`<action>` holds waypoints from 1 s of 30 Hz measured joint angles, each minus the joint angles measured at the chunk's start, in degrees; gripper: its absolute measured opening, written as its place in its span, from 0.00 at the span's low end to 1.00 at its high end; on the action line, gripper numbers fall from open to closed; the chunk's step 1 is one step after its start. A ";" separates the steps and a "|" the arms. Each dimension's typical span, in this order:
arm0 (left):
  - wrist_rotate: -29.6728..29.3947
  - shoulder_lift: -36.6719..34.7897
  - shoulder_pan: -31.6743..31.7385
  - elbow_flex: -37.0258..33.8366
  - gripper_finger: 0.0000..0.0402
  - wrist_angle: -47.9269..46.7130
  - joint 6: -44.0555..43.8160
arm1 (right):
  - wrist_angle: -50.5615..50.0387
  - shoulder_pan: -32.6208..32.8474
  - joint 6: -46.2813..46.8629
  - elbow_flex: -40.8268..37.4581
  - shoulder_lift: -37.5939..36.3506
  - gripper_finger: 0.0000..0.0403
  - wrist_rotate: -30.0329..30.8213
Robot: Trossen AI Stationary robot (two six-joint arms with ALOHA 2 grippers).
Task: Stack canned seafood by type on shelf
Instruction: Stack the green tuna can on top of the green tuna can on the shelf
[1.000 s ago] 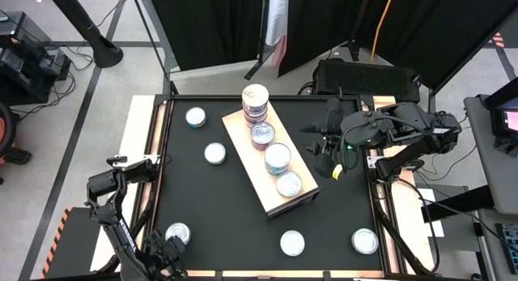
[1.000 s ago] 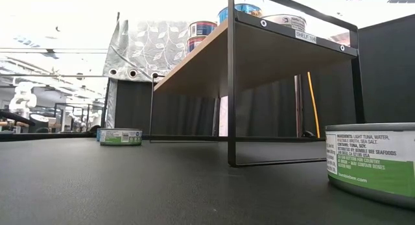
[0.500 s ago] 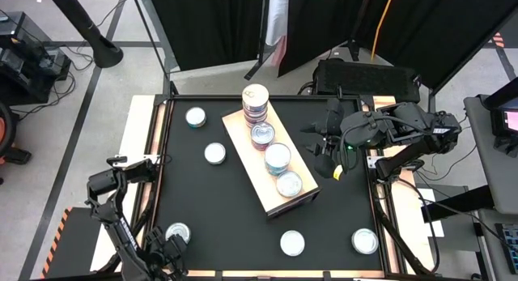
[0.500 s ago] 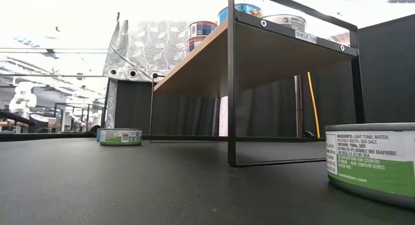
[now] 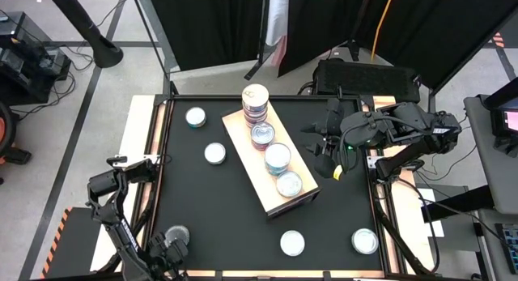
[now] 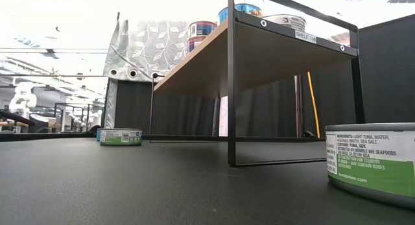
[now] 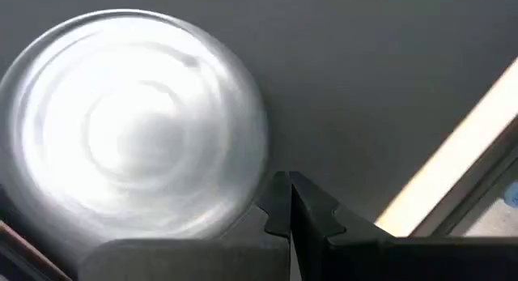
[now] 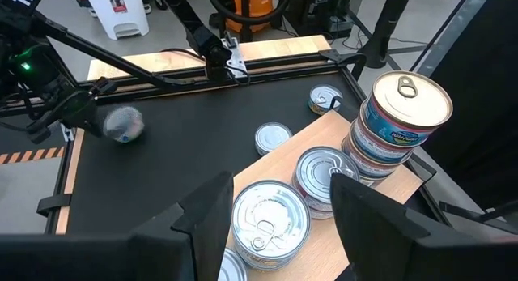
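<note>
The shelf [image 5: 267, 163] is a pale wood board on a black frame [image 6: 259, 50]. It carries a stack of tins [image 5: 255, 103] at its far end and three single tins [image 5: 278, 157] in a row. Other tins of canned seafood stand loose on the black table. One silver-topped tin [image 5: 176, 234] sits at the near left corner and shows smeared in every view [image 7: 129, 127] [image 8: 123, 123]. My left gripper [image 5: 171, 245] is shut, pointing down right beside that tin. My right gripper [image 8: 279, 224] hangs open and bare, high over the table's right side [image 5: 328, 151]. My left gripper comes from above, pointing down, its shut fingers [image 7: 277, 208] standing against the rim of the tin's side [image 7: 257, 192]. The outer side of one finger meets the tin. The tin lies flat on the table, top up, not between the fingers.
Loose tins stand at the far left [image 5: 195, 117], left of the shelf [image 5: 214, 153], near centre [image 5: 292, 243] and near right [image 5: 365, 240]. The low view shows one close at right [image 6: 373, 163] and one far off [image 6: 120, 136]. Pale table edges run along both sides.
The tin beside my left gripper was sharp in the earlier frames. It now shows smeared and duller, in about the same spot.
</note>
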 joint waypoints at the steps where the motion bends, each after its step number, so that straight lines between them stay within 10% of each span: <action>1: 0.11 0.04 -0.07 -0.07 0.00 0.57 0.00 | 0.00 0.00 -0.13 0.00 0.00 0.49 0.00; 16: -0.22 -1.99 0.43 3.02 0.00 -13.37 -0.37 | -0.06 0.00 -0.71 0.00 0.00 0.49 0.03; 30: -1.22 -2.28 0.07 -3.04 0.00 -5.58 -0.10 | -0.04 0.00 0.68 0.00 0.00 0.49 -0.02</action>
